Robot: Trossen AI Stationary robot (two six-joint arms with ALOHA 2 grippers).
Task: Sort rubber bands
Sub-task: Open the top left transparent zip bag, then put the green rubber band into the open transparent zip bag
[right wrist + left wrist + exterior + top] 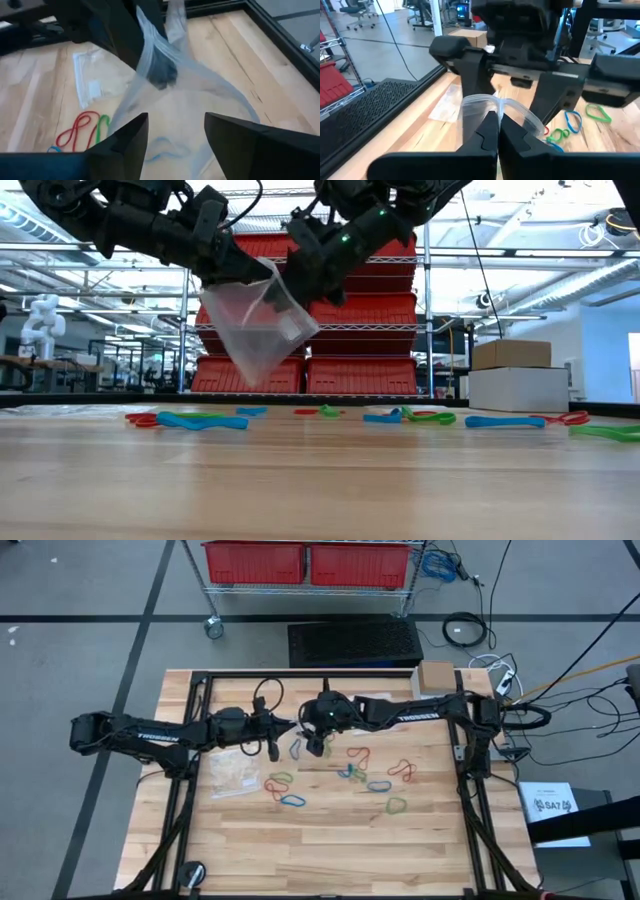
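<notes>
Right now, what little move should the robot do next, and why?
Probably lift the right tool up and away from the clear bag. Its fingers stand apart over the bag's open mouth, and a blue band seems to lie on the table below. The left tool is pinched shut on the bag's rim, holding it above the table. More rubber bands lie there, waiting to be picked.

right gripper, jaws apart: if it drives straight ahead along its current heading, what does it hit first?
Most likely the clear plastic bag that the shut left gripper holds up in the air. The right gripper points straight into the bag's mouth; depth is unclear, so it may already be touching.
</notes>
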